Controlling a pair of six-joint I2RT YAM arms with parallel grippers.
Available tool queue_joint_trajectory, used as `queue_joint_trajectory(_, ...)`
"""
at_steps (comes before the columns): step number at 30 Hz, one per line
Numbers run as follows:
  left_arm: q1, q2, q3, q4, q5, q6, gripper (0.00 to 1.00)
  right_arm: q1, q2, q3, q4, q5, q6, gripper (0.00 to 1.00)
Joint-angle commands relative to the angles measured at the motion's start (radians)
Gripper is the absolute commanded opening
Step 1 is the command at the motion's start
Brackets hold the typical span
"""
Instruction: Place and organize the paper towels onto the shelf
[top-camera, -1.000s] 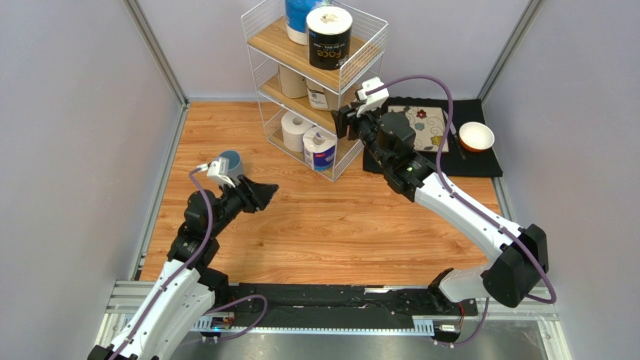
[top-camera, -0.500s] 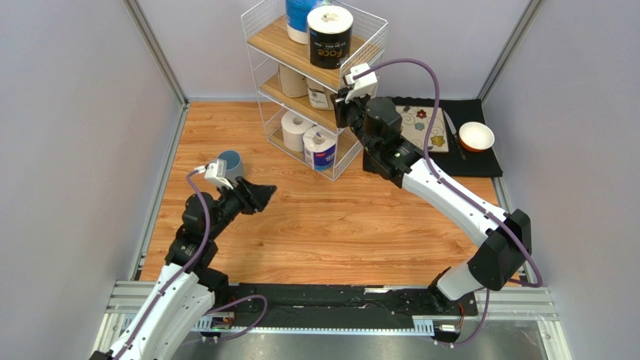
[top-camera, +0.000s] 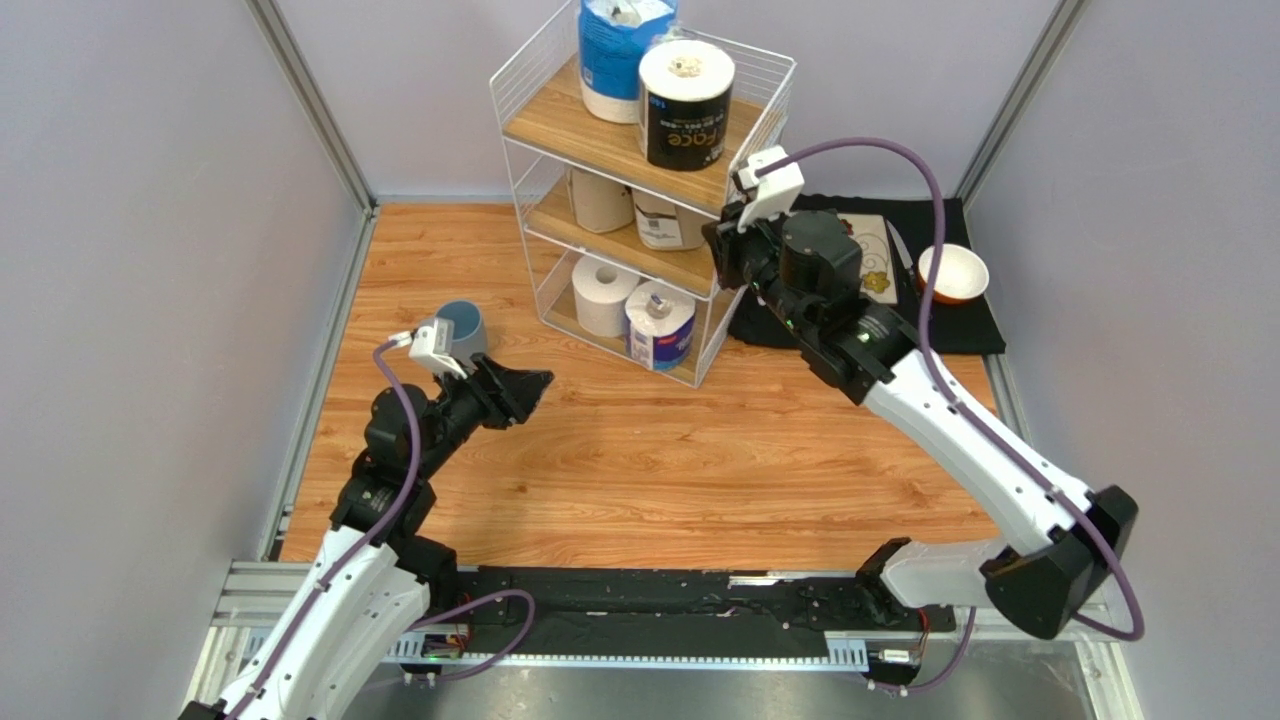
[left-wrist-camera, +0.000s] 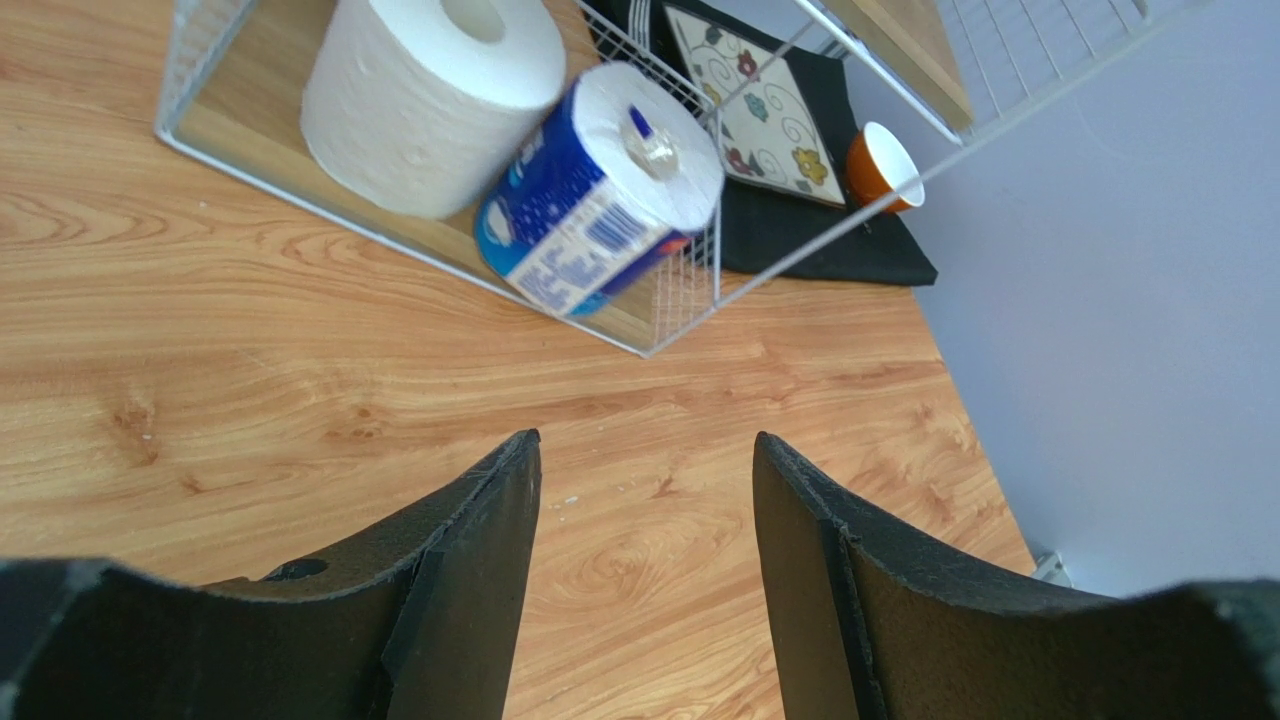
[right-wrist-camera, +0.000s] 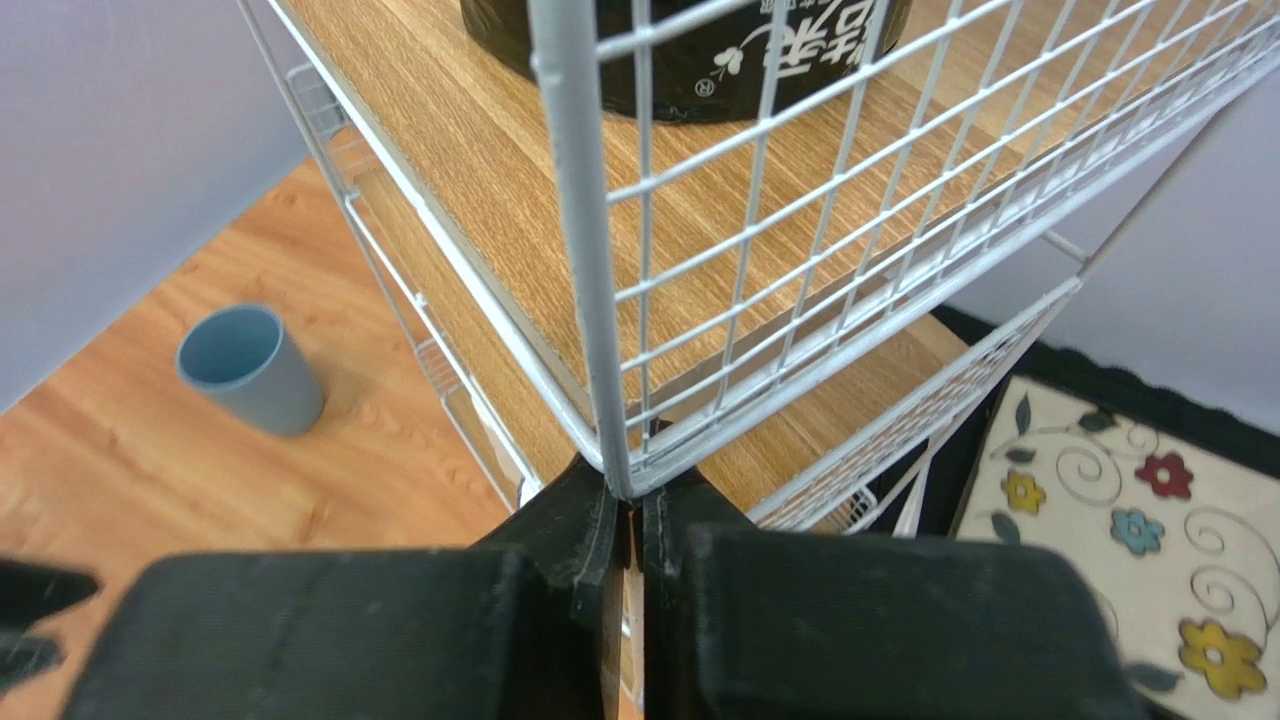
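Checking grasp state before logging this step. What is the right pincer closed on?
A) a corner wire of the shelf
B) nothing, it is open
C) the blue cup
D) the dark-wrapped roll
A: in the right wrist view, the right pincer has its fingers pressed together around the vertical corner wire of the shelf, just below the top board.
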Motion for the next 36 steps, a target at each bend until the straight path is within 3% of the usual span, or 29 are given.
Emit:
queue_joint_trajectory(1, 0.006, 0.011, 0.017, 0.017, 0.012, -0.01, 0.63, 0.005, -0.16, 0.037, -0.133, -0.117, 0.035, 0.0)
queue_joint_trajectory(10, 0.006, 0.009, 0.03, 0.014, 0.019, -0.013, 0.62, 0.011, -0.304, -0.018, -0.327, -0.313, 0.133, 0.0)
queue_joint_trajectory(24, 0.006, -0.011, 0.03, -0.006, 0.009, -0.013, 0.62, 0.071, -0.54, -0.049, -0.61, -0.356, 0.257, 0.0)
queue_joint_trajectory(32, 0.006, -0.015, 0.057, -0.026, 0.012, -0.008, 0.62, 0.071, -0.705, -0.056, -0.749, -0.266, 0.289, 0.0)
queue_joint_trajectory(36, 0.006, -0.028, 0.082, -0.052, -0.001, 0.006, 0.62, 0.071, -0.749, -0.072, -0.788, -0.127, 0.289, 0.0)
